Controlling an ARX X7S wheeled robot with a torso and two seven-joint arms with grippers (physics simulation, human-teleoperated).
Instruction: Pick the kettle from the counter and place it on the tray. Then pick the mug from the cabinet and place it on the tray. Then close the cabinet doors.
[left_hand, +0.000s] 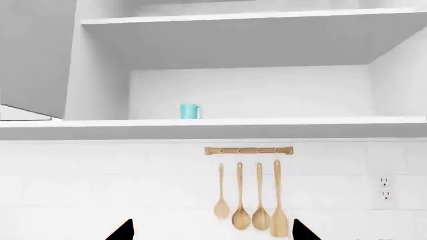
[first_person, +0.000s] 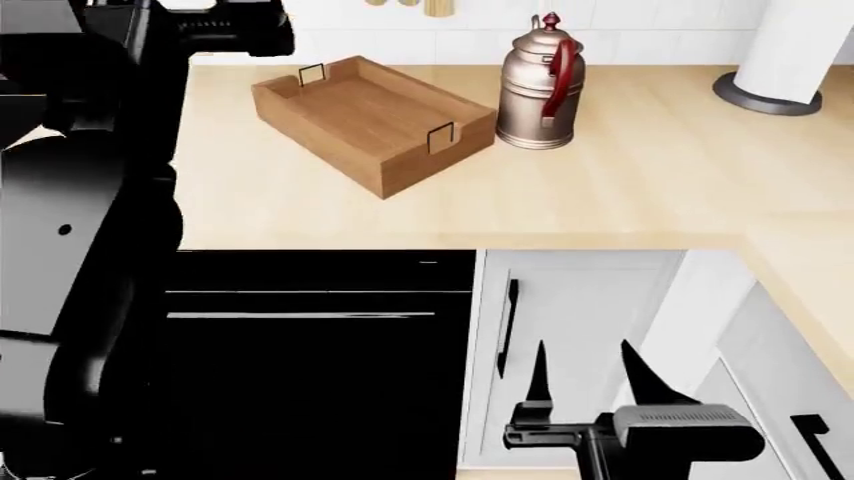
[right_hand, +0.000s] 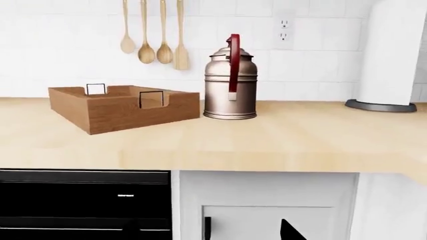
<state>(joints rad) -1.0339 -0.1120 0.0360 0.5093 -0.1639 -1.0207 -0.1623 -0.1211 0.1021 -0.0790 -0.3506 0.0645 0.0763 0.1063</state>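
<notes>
The copper kettle (first_person: 539, 92) with its dark red handle stands upright on the beige counter (first_person: 627, 190), just right of the wooden tray (first_person: 363, 118), which holds nothing. The right wrist view shows the kettle (right_hand: 230, 85) and the tray (right_hand: 125, 106) side by side. A small turquoise mug (left_hand: 190, 111) sits on the lower shelf of the open wall cabinet (left_hand: 220, 125). My left gripper (left_hand: 213, 233) is open, raised below that shelf and facing the wall. My right gripper (first_person: 585, 372) is open and empty, low in front of the base cabinets, below counter height.
An open cabinet door (left_hand: 33, 55) juts out beside the mug's shelf. Wooden spoons (left_hand: 250, 200) hang on the backsplash. A white cylinder on a dark base (first_person: 787, 55) stands at the counter's back right. A black oven (first_person: 307, 360) and white base cabinet doors (first_person: 574, 320) sit below the counter.
</notes>
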